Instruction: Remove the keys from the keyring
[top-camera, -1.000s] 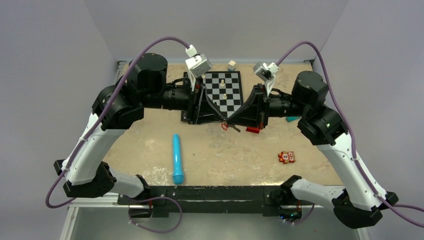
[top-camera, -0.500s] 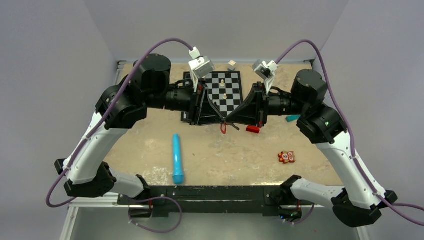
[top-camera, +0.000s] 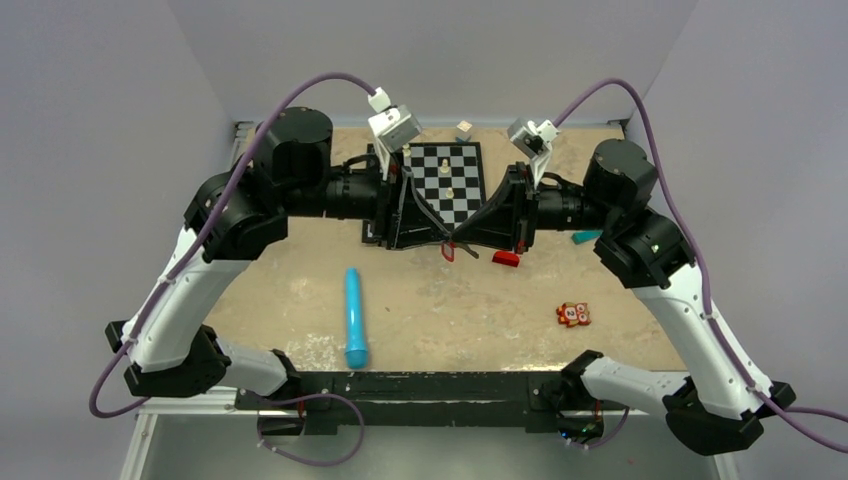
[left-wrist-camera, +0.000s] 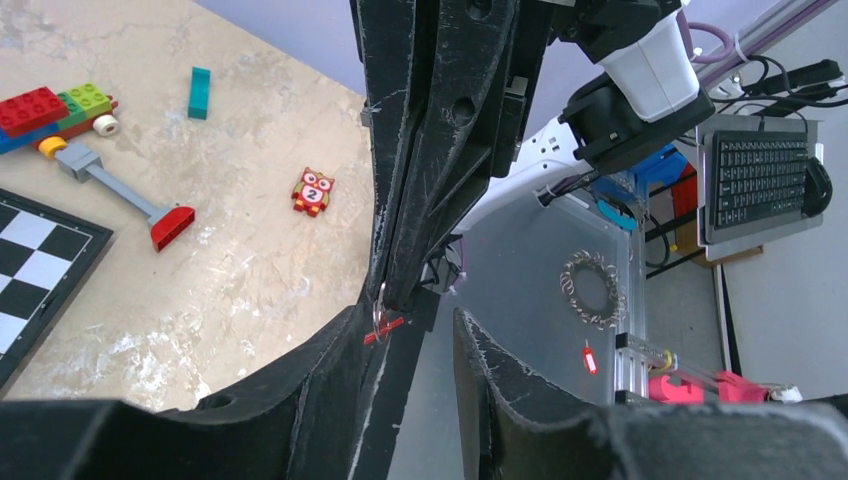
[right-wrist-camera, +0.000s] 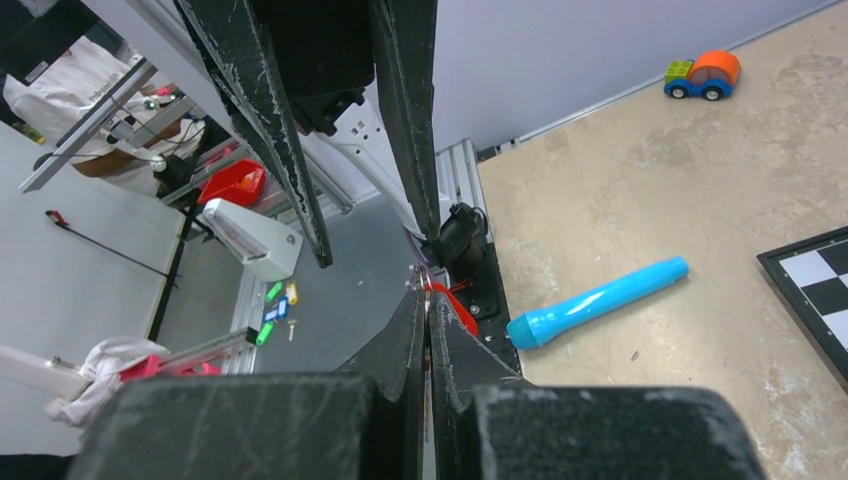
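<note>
near: blue cylinder (top-camera: 355, 317) lies towards the arm bases, orange toy marked 2 (top-camera: 572, 314) off to the right. Neither is ours to touch.
right gripper (right-wrist-camera: 425, 298): clamped flat on the keyring (right-wrist-camera: 455, 305)'s thin metal ring, red tag dangling just past the tips.
left gripper (left-wrist-camera: 423, 325): fingers stand apart, tips hard up against the right gripper's. We see nothing pinched between them.
keyring position: looks held clear of the table (top-camera: 430, 300), between the two arms, just in front of the chessboard (top-camera: 460, 170).
key: too small for us to pick out in any view, so we can't tell if it is on the ring.
done: ring is up and presented between the arms, as we judge it.
left: the separation itself, we reckon. The left gripper has to catch the key and work it off the ring.
beyond: red block-headed toy (top-camera: 506, 258) and teal block (top-camera: 583, 237), to the right.
far: chessboard carries three white pieces (top-camera: 444, 165).
containers: we see none on the table, so no contents to report.
</note>
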